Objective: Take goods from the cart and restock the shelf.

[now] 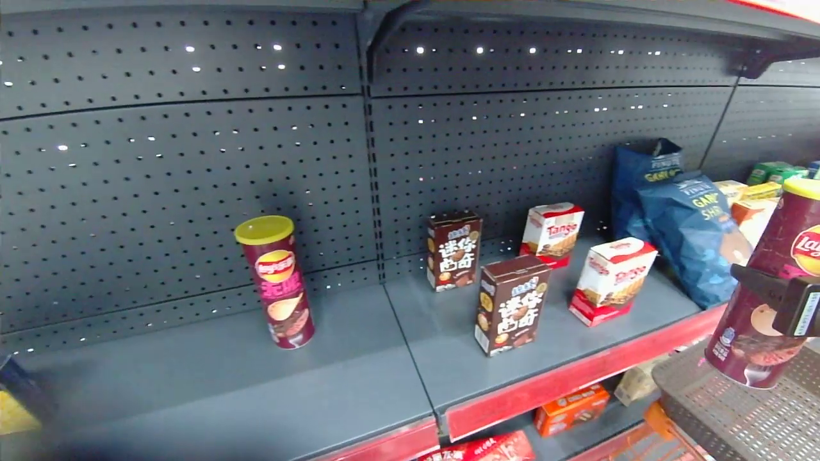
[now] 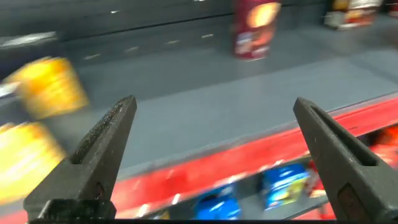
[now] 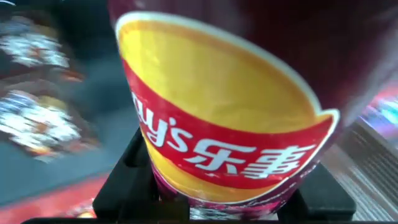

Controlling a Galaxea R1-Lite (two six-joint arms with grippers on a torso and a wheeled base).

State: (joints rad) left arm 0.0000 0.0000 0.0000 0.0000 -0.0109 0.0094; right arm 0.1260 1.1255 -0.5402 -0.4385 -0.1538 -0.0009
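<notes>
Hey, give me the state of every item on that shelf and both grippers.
Shelf chip can: upright, lid on.
Held chip can: tilted, lid on, clamped in right gripper.
Left gripper: open, empty.
Brown cookie boxes: upright, closed.
Wafer boxes: standing, closed.

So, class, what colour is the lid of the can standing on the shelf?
Yellow; the lid shows best in the head view.

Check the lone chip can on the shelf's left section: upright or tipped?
Upright. The chip can stands on its base on the shelf, yellow lid on top.
</notes>
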